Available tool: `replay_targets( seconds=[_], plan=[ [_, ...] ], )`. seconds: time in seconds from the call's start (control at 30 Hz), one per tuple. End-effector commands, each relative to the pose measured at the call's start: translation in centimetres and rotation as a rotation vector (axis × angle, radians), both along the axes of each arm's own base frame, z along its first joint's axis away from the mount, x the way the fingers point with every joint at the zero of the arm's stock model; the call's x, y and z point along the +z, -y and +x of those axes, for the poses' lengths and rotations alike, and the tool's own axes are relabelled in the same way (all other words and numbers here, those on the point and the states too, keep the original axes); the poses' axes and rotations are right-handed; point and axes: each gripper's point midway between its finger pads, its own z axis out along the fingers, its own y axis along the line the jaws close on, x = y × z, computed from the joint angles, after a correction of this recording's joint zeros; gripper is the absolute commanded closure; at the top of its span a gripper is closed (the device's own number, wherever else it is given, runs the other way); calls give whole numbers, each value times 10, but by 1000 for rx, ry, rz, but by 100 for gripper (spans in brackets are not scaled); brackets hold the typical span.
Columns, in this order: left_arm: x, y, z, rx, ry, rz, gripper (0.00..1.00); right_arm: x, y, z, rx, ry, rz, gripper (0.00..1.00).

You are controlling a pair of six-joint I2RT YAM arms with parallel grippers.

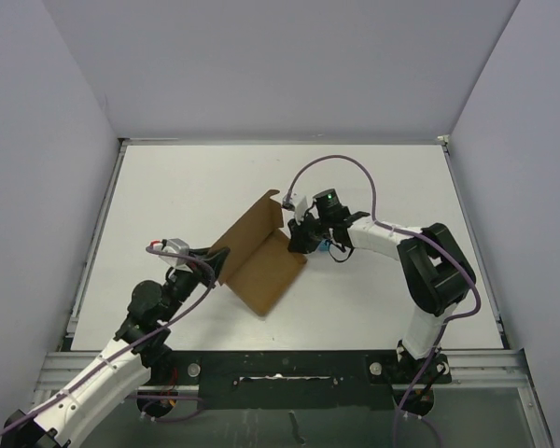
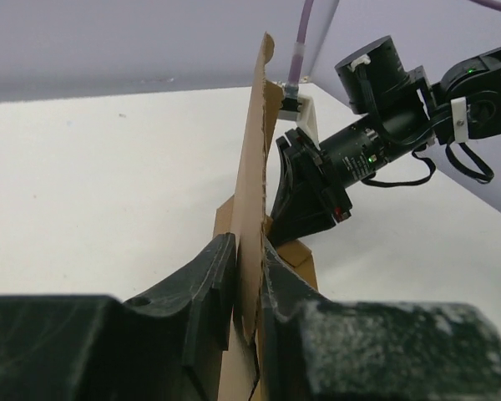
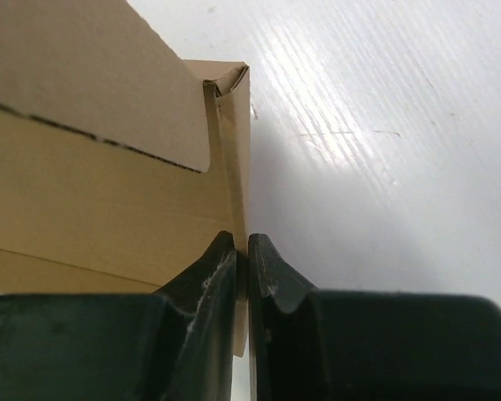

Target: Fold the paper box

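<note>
The paper box (image 1: 261, 266) is a brown cardboard piece lying partly folded at mid-table, one panel raised along its far-left side. My left gripper (image 1: 221, 264) is shut on the box's left edge. In the left wrist view the upright panel (image 2: 252, 159) is pinched between the jaws of that gripper (image 2: 249, 271). My right gripper (image 1: 302, 241) holds the box's right side. The right wrist view shows that gripper (image 3: 242, 255) shut on a thin vertical edge of the cardboard (image 3: 92, 184), whose flap and crease lines fill the left half.
The white table (image 1: 168, 196) is enclosed by grey walls on three sides. A metal rail (image 1: 280, 369) runs along the near edge. A purple cable (image 1: 341, 161) loops above the right arm (image 1: 429, 266). Something small and blue (image 1: 328, 247) shows beside the right gripper.
</note>
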Motion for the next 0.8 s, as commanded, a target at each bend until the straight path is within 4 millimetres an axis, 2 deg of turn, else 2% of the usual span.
replay_targets(
  seconds=[0.0,0.1,0.27,0.5,0.6,0.77],
  plan=[
    [2,-5,2,35,-73,-108,82,7,14,20,-52,70,-135,100],
    [-6,-4,3,39,-104,-99,75,0,16,20,-54,66,-188,100],
    [-22,-2,6,44,-160,-73,74,-11,15,18,-40,42,-234,95],
    [-37,2,12,48,-209,-39,99,-17,15,22,-31,42,-253,88],
    [-39,4,13,43,-220,-35,100,-18,13,23,-21,54,-253,82],
    [-39,3,12,45,-221,-31,100,-19,11,23,-5,73,-259,83]
  ],
)
